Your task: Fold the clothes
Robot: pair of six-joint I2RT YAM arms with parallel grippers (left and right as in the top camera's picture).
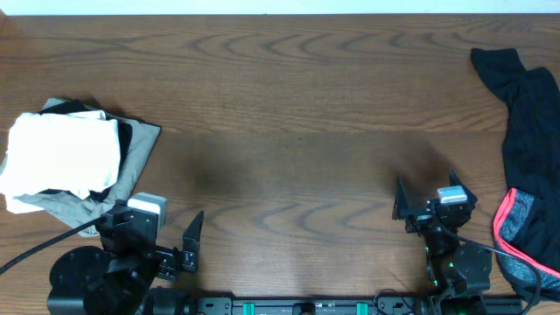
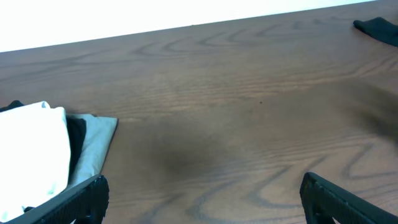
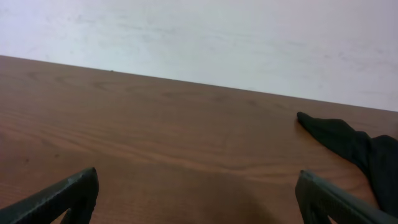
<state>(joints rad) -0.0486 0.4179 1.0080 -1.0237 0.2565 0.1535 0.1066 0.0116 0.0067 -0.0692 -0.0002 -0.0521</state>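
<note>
- The left gripper (image 1: 150,226) and right gripper (image 1: 429,197) both gape wide, holding nothing.
- A folded pile (image 1: 66,162), white on top, sits far left.
- A black garment (image 1: 529,140), apparently red-trimmed, lies crumpled far right.

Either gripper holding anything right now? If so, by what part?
Nothing held. Left gripper and right gripper are both open and empty; the folded pile and black garment lie apart from them.

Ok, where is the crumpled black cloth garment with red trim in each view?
Overhead: the black red-trimmed cloth garment lies along the right edge.
Left wrist: garment tip, top right corner.
Right wrist: garment, right side, lower half.
Shared landmark: far edge of the brown wooden table.
</note>
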